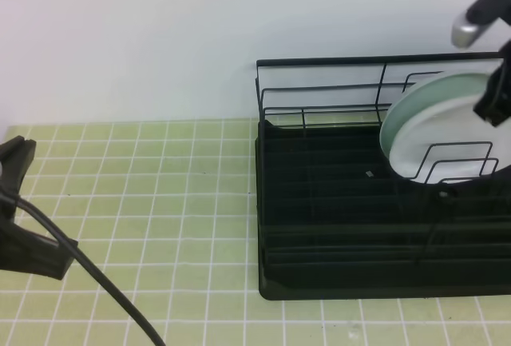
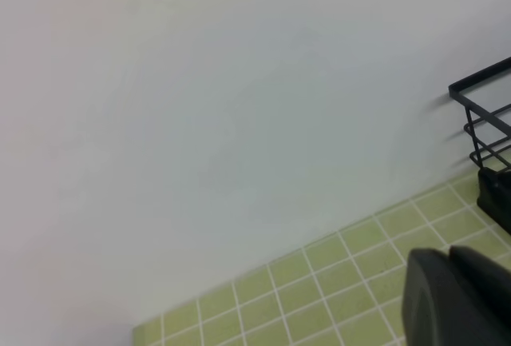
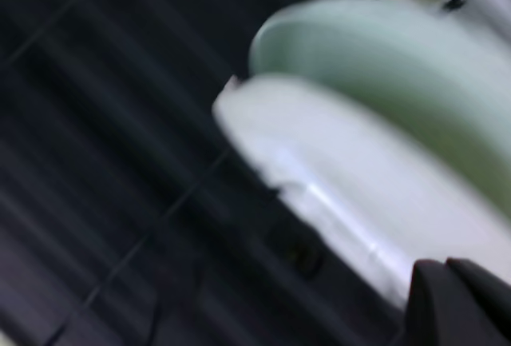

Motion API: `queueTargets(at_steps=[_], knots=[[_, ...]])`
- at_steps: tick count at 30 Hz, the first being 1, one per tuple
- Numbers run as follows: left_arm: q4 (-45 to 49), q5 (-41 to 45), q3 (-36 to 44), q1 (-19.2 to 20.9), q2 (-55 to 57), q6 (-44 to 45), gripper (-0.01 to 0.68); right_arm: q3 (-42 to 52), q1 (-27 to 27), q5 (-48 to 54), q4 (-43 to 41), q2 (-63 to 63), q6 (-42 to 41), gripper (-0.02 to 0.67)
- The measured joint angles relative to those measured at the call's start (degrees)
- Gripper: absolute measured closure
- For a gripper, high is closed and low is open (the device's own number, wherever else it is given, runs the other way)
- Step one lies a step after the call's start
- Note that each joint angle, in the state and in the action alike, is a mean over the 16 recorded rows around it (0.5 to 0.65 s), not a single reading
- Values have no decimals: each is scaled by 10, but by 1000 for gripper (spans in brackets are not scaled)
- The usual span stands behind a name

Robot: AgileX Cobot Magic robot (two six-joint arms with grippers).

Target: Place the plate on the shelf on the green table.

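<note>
Black wire makes up the shelf (image 1: 335,194) you are working at: upright dividers, a high back rail and a ribbed tray base, standing on the yellow-green tiled surface (image 1: 144,194) against a pale wall (image 1: 160,34). Your white plate (image 1: 423,142) stands on edge in the right part of the shelf, tilted back between the wire dividers, with a pale mint plate (image 1: 455,84) just behind it and touching or nearly touching it; you cannot tell which from the high view. In the right wrist view the white plate (image 3: 359,202) fills the middle, blurred, with the mint plate (image 3: 399,58) above it and the dark ribbed tray (image 3: 104,162) below.

Your right hand (image 1: 493,98) hangs at the upper right edge of the plates, close against the mint rim. Its fingertips (image 3: 459,302) show as a dark shape low in the wrist view, pressed together with no gap, right at the white plate's edge; whether they touch it is not clear, and nothing sits between them.

Your left hand (image 1: 20,162) is well apart from the shelf, at the far left over the tiles, with its cable (image 1: 96,278) trailing across the surface. Its fingers (image 2: 455,298) are closed together and carry nothing. The left wrist view shows mostly wall, a strip of tiles and one corner of the shelf (image 2: 487,130).
</note>
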Motion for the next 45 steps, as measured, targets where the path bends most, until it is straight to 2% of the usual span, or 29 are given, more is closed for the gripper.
queueTargets(at_steps=[9,31,40,45], knots=[[-2,0,0,0,0,0,674,0,0,-55,25,0,0,652],[1,0,0,0,0,1,674,3,0,36,27,-37,10,651],[1,2,0,2,0,1,674,6,0,27,23,-30,22,651],[2,17,0,18,-7,1,674,6,0,11,33,-31,31,651]])
